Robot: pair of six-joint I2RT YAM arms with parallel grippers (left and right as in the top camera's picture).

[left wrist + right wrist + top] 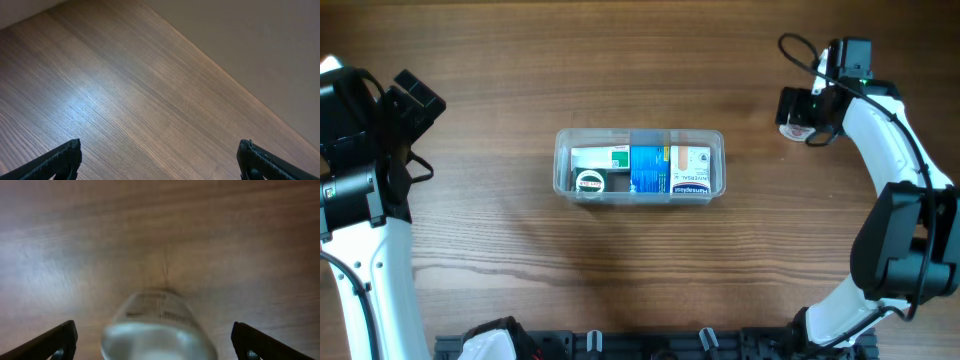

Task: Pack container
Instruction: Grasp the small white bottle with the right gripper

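Observation:
The clear plastic container [561,163] sits at the table's middle. It holds a white-and-green box [601,158], a round white-rimmed item [590,182], a blue box [646,168] and an orange-and-white box [690,170]. My right gripper [809,112] is at the far right of the table, open, its fingers on either side of a small clear bottle [159,330] without touching it [155,345]. The bottle is mostly hidden under the gripper in the overhead view. My left gripper [418,100] is open and empty at the far left, over bare wood [160,160].
The wooden table's far edge [240,85] runs diagonally through the left wrist view, close to the left gripper. A dark rail with a white object [490,345] lies along the front edge.

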